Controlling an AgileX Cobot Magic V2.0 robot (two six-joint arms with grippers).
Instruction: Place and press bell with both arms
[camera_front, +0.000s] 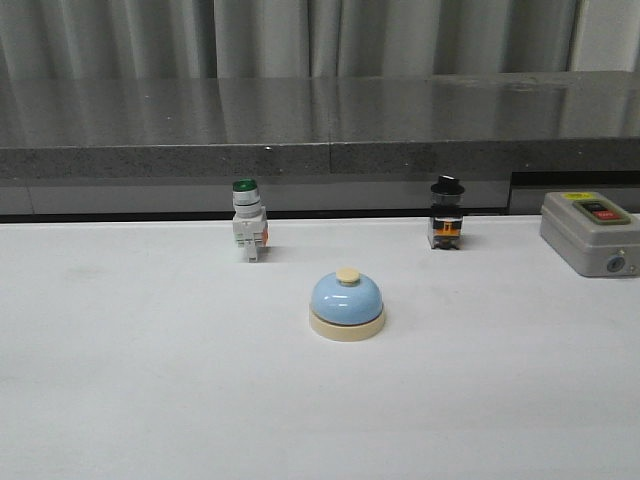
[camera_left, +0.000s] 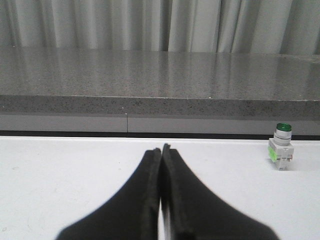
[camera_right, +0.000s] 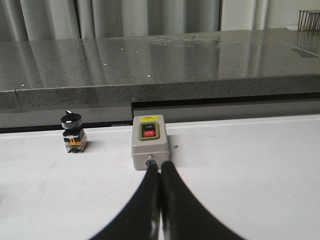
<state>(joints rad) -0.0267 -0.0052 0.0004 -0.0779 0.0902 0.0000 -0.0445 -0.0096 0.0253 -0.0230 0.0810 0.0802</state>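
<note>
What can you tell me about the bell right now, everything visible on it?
The bell appears only in the front view. It is a small light-blue dome, smooth and slightly glossy, on a round cream base, with a cream knob on top. It stands upright on the white table, near the middle, closer to the camera than the green-capped switch and the black-knobbed switch. Nothing touches it except the table; no gripper is near it in that view.

The small light-blue dome bell (camera_front: 346, 300) looks glossy, on a cream plastic-looking base. The white surface (camera_front: 150, 380) is matt and smooth. Along its far edge, the grey speckled stone-like ledge (camera_front: 300, 125) shines with reflections.
</note>
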